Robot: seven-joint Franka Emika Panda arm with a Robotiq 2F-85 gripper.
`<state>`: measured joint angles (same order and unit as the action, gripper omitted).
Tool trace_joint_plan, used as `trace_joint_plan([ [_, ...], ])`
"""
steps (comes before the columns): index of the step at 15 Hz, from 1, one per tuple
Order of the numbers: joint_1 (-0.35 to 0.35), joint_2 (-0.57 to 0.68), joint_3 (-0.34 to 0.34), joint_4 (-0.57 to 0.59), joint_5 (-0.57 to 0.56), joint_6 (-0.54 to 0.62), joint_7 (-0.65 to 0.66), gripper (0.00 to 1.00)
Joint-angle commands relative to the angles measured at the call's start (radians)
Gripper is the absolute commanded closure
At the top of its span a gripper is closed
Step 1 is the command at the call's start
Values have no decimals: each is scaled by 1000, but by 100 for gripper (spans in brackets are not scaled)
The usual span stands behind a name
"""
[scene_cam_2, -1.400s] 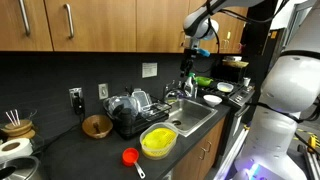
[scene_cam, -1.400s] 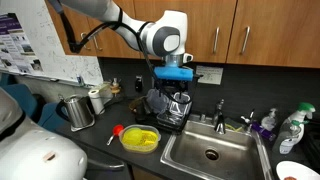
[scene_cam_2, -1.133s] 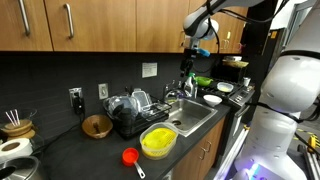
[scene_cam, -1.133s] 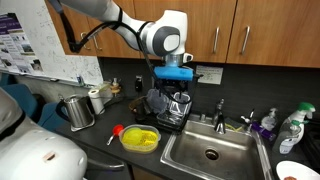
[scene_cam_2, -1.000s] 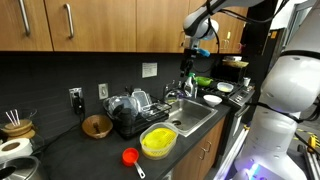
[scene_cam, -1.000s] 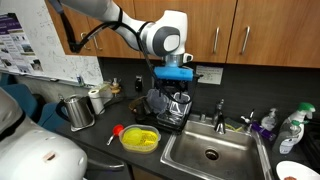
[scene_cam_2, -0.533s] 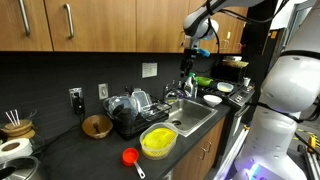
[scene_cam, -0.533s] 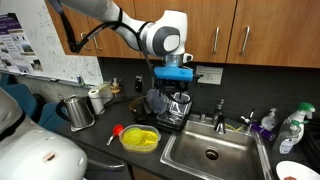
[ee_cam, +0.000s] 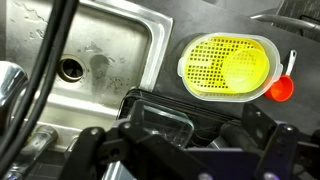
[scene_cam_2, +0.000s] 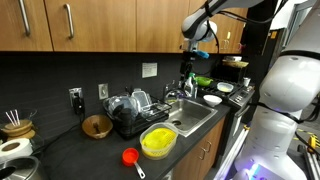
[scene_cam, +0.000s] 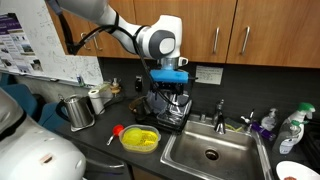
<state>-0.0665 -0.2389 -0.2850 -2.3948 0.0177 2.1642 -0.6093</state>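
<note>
My gripper hangs open and empty high above a black dish rack on the dark counter, and holds nothing. It also shows in an exterior view. In the wrist view its two black fingers stand wide apart over the rack, which holds a clear glass container. A yellow perforated bowl sits on the counter in front of the rack. A small red-headed utensil lies beside it.
A steel sink with a faucet lies next to the rack. A metal pitcher, soap bottles, a brown bowl and wooden cabinets surround the area.
The gripper has shifted slightly sideways over the dish rack; it stays open. Nothing else has moved.
</note>
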Motion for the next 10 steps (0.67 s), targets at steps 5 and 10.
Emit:
trace_joint_plan([
  [5, 1, 4, 116, -10, -125, -55, 120, 0],
  [10, 21, 39, 192, 11, -204, -126, 203, 0],
])
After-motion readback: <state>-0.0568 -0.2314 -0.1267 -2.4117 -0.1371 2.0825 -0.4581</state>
